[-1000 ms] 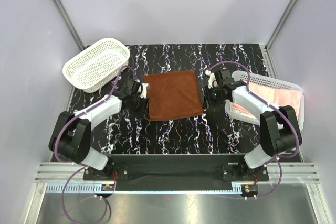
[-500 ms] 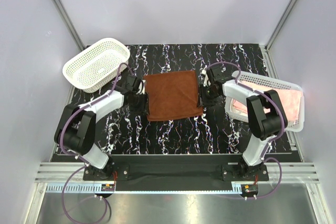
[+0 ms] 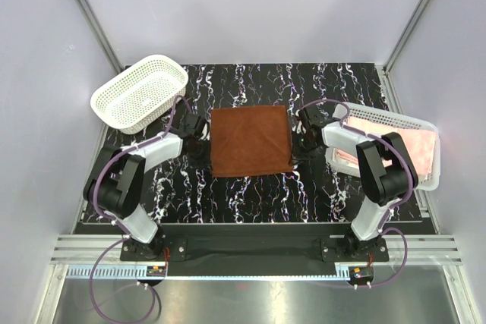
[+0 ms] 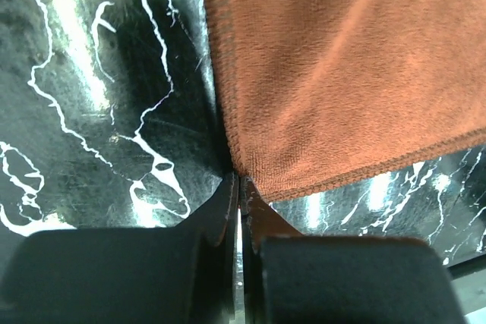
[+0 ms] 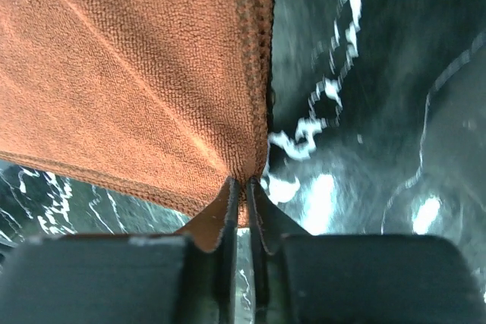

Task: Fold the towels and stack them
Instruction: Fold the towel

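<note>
A brown towel [image 3: 250, 142] lies spread flat and nearly square on the black marbled table [image 3: 250, 199]. My left gripper [image 3: 203, 147] is at the towel's left edge near its front corner. In the left wrist view it [image 4: 240, 181] is shut, with the towel [image 4: 349, 58] corner pinched at the tips. My right gripper [image 3: 298, 142] is at the towel's right edge. In the right wrist view it [image 5: 247, 184] is shut on the towel [image 5: 129, 58] corner, with cloth showing between the jaws. Pink towels [image 3: 399, 142] lie in the tray on the right.
An empty white mesh basket [image 3: 140, 92] stands at the back left. A white tray [image 3: 425, 180] holding the pink towels sits at the table's right edge, close behind my right arm. Grey walls enclose the table on three sides.
Both grippers have closed from open onto the brown towel's side corners. The towel's edges have been drawn straighter and it now lies squarer.
</note>
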